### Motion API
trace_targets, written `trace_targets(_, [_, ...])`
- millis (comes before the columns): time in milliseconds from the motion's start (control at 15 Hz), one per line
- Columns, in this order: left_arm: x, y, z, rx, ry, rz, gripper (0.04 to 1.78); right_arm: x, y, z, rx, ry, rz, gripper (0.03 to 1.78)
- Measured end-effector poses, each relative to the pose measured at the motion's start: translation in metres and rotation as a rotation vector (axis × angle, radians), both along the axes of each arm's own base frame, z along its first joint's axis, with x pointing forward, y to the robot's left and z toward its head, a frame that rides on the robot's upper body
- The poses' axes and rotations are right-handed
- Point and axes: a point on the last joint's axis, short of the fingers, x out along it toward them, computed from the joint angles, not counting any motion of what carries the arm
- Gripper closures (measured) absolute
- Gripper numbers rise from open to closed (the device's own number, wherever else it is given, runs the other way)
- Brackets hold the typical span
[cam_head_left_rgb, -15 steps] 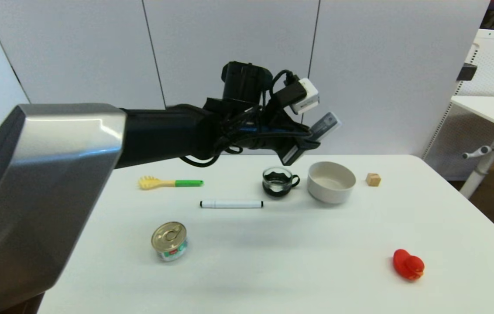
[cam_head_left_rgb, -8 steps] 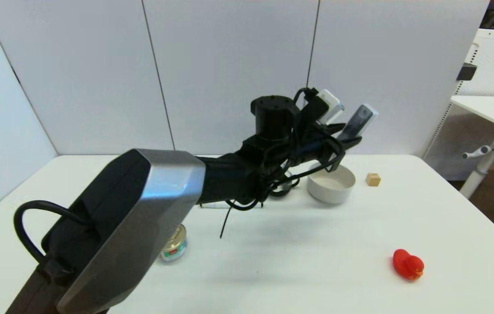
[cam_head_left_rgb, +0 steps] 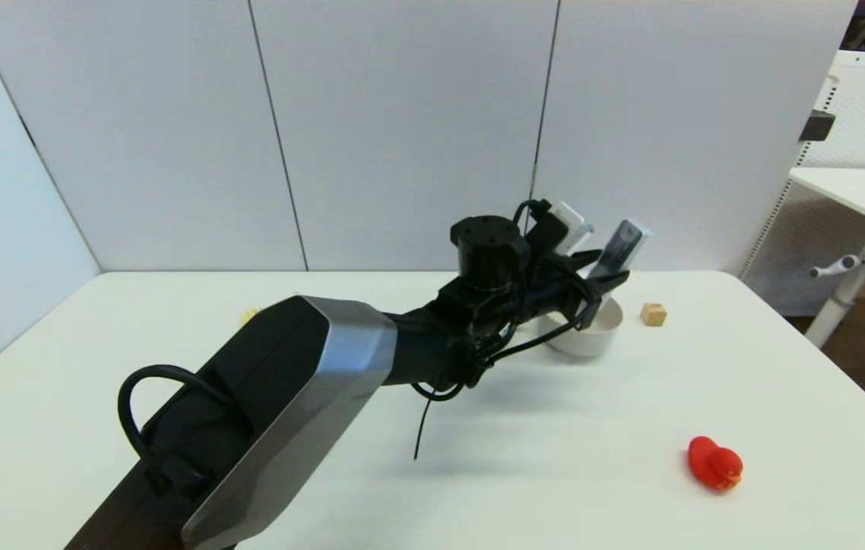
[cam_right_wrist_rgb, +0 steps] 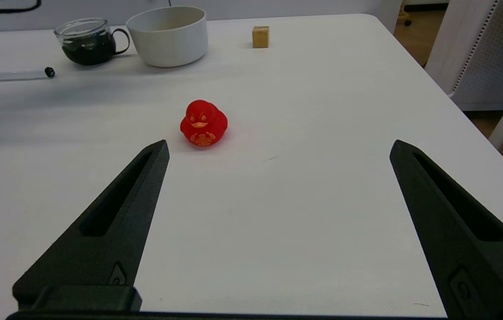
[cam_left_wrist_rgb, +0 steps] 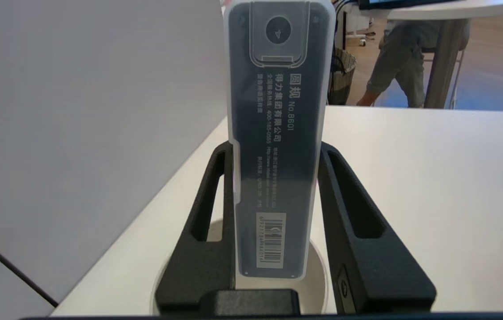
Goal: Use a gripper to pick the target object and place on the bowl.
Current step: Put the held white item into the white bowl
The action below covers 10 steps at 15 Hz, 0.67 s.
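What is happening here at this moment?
The left gripper holds the dark grey case upright between its fingers, in the air over the bowl; the case is not yet in the bowl. The right gripper is idle with its fingers open, low over the table near the red duck. A wooden cube sits beside the bowl.

The left arm's forearm wears a faceted silver-grey shell over matte black, with a looped black cable at its near end. Tangled black wires, a black cylindrical joint and a small white camera box crowd its wrist. Each hand has black, tapered, slotted fingers.
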Motion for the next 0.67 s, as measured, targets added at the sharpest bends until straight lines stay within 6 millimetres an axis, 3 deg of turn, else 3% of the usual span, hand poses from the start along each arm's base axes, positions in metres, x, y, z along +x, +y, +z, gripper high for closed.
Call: trace_targets(667, [0.012, 0.001, -0.029, 0.023, 0.021, 0.018, 1.25, 0.0, 0.0, 0.0, 0.0, 0.0, 0.0, 0.1])
